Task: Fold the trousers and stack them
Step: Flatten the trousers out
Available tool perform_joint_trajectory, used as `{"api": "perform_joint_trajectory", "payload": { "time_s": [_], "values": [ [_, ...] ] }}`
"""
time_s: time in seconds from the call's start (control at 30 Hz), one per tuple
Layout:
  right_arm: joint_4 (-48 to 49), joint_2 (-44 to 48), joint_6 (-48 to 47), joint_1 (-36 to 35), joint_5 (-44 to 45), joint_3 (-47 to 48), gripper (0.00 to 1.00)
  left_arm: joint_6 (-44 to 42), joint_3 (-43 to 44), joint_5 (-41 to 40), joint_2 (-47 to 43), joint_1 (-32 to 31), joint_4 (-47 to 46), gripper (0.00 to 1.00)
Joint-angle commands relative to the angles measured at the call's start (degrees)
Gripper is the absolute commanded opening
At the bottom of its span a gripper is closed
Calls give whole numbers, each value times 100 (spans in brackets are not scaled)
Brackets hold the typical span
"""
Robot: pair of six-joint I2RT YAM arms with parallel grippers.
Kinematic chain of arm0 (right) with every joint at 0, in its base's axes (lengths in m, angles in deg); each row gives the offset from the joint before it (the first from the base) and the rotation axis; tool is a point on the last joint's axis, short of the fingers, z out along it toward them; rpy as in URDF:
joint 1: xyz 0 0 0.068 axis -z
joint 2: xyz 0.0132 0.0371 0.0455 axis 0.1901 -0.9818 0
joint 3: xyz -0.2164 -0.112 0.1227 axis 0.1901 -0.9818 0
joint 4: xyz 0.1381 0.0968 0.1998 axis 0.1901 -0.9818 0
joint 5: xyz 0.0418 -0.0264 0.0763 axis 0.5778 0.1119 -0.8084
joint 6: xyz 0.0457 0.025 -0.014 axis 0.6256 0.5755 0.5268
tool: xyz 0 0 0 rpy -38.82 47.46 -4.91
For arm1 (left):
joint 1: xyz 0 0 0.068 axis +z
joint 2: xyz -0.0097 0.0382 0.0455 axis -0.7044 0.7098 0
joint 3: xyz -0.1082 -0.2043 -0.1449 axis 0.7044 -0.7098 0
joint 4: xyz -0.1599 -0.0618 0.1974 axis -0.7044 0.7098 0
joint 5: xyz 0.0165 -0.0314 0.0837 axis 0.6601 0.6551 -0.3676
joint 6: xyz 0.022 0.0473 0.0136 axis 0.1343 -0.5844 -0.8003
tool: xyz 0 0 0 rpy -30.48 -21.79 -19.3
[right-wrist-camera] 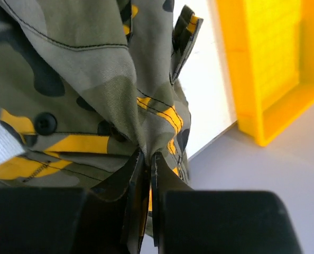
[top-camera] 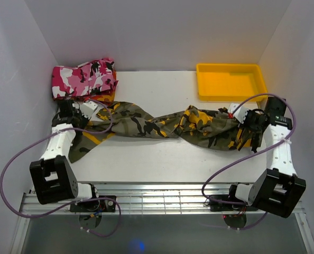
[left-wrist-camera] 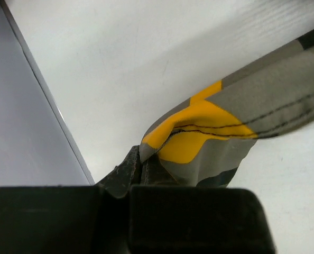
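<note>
I had both arms on the trousers point(top-camera: 157, 126), which lay stretched left to right across the middle of the table point(top-camera: 162, 161) with one twist near their centre. The left gripper point(top-camera: 92, 112) was clenched on the left end. In its wrist camera the fingers point(left-wrist-camera: 122, 172) were pressed together on a yellow and grey fold of the cloth, which ran off to the right above the bare tabletop. The right gripper point(top-camera: 240, 119) was clamped on the right end, and its wrist view showed the fingers point(right-wrist-camera: 133, 185) nipping a bunched gather of cloth beside a black button point(right-wrist-camera: 45, 123).

The space around the arms was crowded. A pink, white and black garment point(top-camera: 83, 79) sat folded in the back left corner, just behind the left gripper and close to the trousers' left end, and the left wall point(left-wrist-camera: 25, 121) stood near that gripper. A yellow tray point(top-camera: 231, 82) lay at the back right, just behind the right gripper, with a strip of bare table between it and the cloth. A purple cable point(top-camera: 108, 123) from the left arm looped over the trousers, and the right arm's cable point(top-camera: 257, 96) arched across the tray's front edge. A loose flap of the trousers trailed toward me beside the left arm.
</note>
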Motion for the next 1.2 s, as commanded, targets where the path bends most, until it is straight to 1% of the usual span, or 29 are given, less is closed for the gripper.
{"api": "perform_joint_trajectory", "payload": {
  "time_s": [0.0,0.1,0.2,0.27,0.3,0.33,0.37,0.4,0.43,0.47,0.5,0.53,0.57,0.63,0.67,0.7,0.73,0.77,0.8,0.83,0.87,0.9,0.93,0.97,1.0,1.03,1.07,1.13,1.17],
  "values": [
    [1302,215,-1126,262,139,-935,8,-293,-448,389,-606,416,-85,0],
    [1724,392,-1249,517,121,-1403,8,-338,-703,494,-686,865,-288,0],
    [1831,164,-1100,675,368,-1414,8,-224,-546,625,-432,1304,-254,0],
    [1718,-257,-855,693,569,-1002,8,-75,-196,766,-63,1523,-122,0],
    [1377,-607,-592,693,570,-748,8,-22,-46,775,77,1568,-87,0],
    [1209,-793,-407,684,526,-180,8,48,130,793,348,1621,-78,0],
    [1033,-977,-222,684,474,148,8,232,523,863,481,1709,-43,0],
    [892,-1345,214,684,360,473,8,347,753,881,613,1753,-25,0],
    [647,-1514,384,684,324,781,8,470,964,924,754,1788,-7,0],
    [636,-1646,586,684,289,1297,8,741,1166,968,947,1867,-33,0],
    [688,-1760,771,684,280,1476,8,874,1517,1038,1027,1911,-68,0],
    [767,-1849,1007,693,297,1582,8,997,1659,1074,1089,1946,-112,0],
    [1072,-1823,1036,702,297,1575,8,1094,1791,1126,1124,2034,-234,0],
    [1591,-1509,1045,763,175,1304,8,1349,2107,1275,1177,2131,-367,0],
    [2212,-1367,1054,772,122,867,8,1402,2205,1311,1203,2184,-420,0],
    [2461,-1192,1002,790,52,619,8,1455,2293,1355,1256,2201,-394,0],
    [2629,-825,862,807,-166,338,8,1438,2433,1512,1282,2210,-324,0],
    [2718,-638,356,807,-255,57,8,1403,2425,1548,1283,2219,-263,0],
    [2806,-436,37,807,-343,-546,8,1307,2382,1566,1230,2219,-227,0],
    [2824,-121,-262,807,-335,-839,8,1227,2225,1671,1186,2219,-175,0],
    [2824,-14,-708,816,-309,-1095,8,1131,2101,1715,1142,2219,-78,0],
    [2816,144,-852,825,-248,-1454,8,1017,1970,1785,1072,2219,-25,0],
    [2859,207,-906,868,-256,-1571,8,859,1812,1847,872,2219,-16,0],
    [2929,242,-871,895,-265,-1641,8,823,1436,1882,730,2228,-138,0],
    [3052,286,-436,921,-265,-1694,8,788,1258,1909,590,2237,-200,0],
    [3436,408,-188,965,-265,-1799,8,674,1100,2014,258,2263,-235,0],
    [3570,479,-107,1026,-326,-1870,8,612,846,2302,80,2350,-244,0],
    [3982,803,25,1228,-597,-2159,8,463,660,2654,-289,2439,-166,0],
    [3976,918,-44,1334,-764,-2239,8,140,589,2856,-613,2535,104,0]
  ]
}}
